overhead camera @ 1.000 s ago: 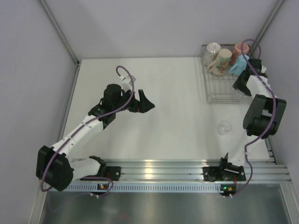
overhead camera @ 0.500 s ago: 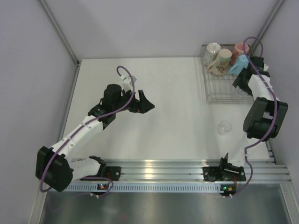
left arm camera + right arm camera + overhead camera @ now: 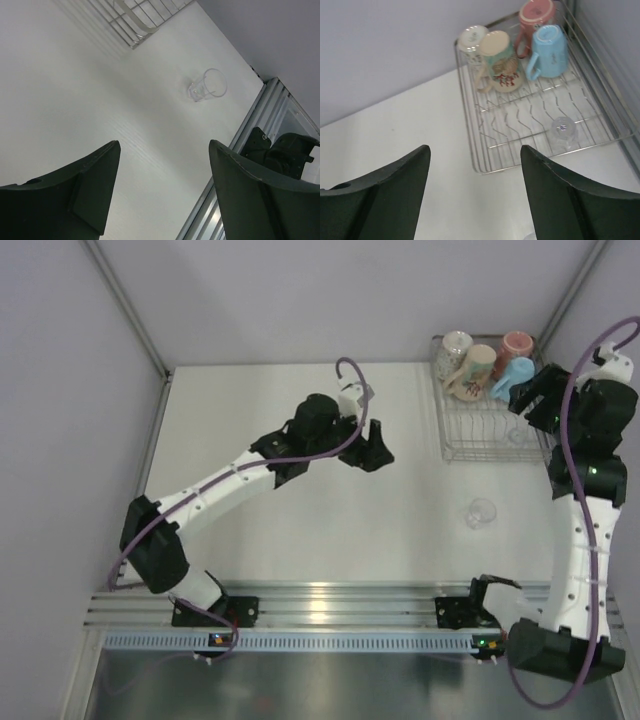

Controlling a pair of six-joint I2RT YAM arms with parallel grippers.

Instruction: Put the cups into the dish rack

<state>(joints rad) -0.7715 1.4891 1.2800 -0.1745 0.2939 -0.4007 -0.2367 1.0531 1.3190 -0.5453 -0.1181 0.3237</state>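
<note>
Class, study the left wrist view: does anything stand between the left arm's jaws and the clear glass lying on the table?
Nothing visible does. The left gripper, jaws open, faces the glass across bare table, and no object lies on the stretch between them.

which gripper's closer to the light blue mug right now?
Right. The right gripper hovers open high above and back from the light blue mug, at the dish rack's right side. The left gripper is over the middle of the table, well left of the rack.
</note>
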